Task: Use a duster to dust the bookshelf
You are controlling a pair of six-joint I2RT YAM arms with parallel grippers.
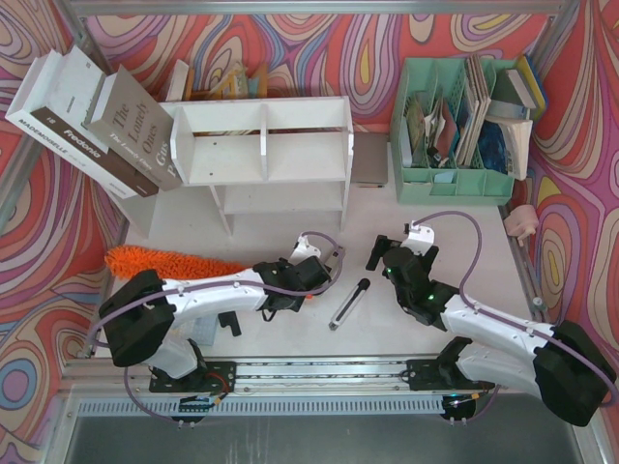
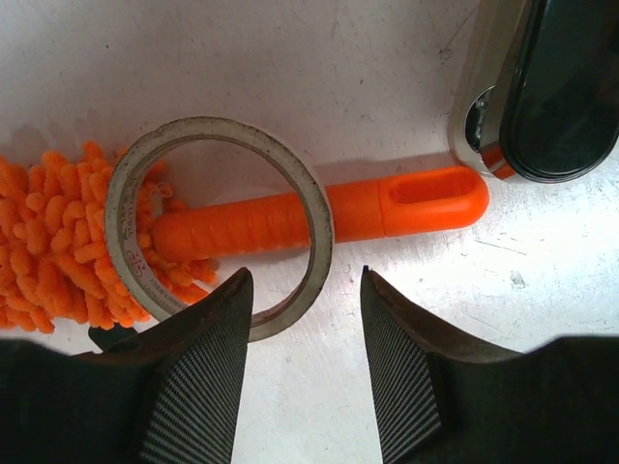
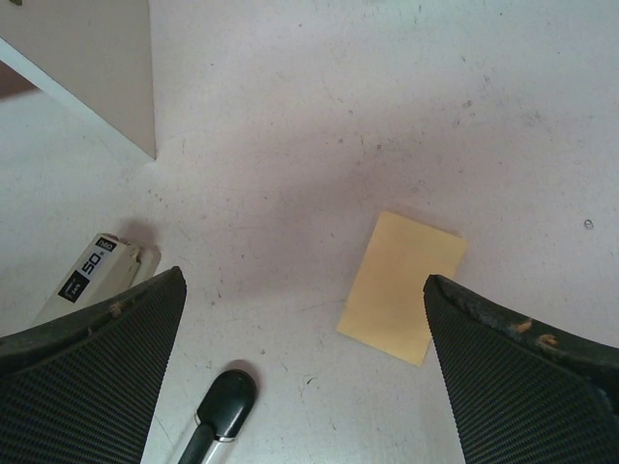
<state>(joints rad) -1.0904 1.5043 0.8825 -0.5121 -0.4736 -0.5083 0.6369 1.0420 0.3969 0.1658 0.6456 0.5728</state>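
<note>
The white bookshelf stands at the back of the table; one corner of it shows in the right wrist view. The orange duster lies flat in front of it, fluffy head to the left. Its plastic handle passes under a grey tape ring. My left gripper hovers over the handle and the tape ring, jaws partly open. In the top view the left gripper covers the handle's end. My right gripper is wide open and empty, to the right of the duster.
A utility knife lies between the arms, its black end close to the right fingers. A yellow note lies nearby. A stapler sits beyond the handle's tip. Leaning books, green organiser.
</note>
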